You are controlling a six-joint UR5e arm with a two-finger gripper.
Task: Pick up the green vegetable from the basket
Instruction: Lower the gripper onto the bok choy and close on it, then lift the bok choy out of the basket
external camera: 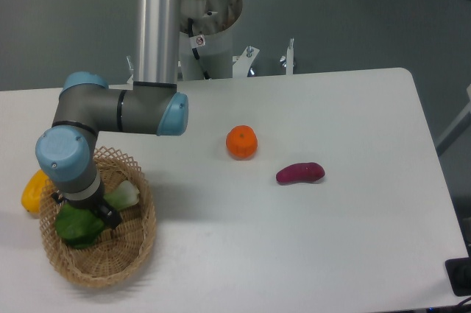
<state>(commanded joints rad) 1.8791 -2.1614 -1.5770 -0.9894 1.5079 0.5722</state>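
Observation:
The green vegetable (81,226) lies in the tan wicker basket (125,258) at the table's front left. Its dark leaves point to the front left and its pale stalk end (125,195) points to the back right. My gripper (87,213) hangs straight down over the middle of the vegetable, inside the basket. The wrist hides the open fingers from above, so I cannot tell whether they touch the vegetable.
A yellow fruit (34,191) lies on the table against the basket's left rim. An orange (241,142) and a purple sweet potato (299,173) lie near the table's middle. The arm's base (210,26) stands at the back edge.

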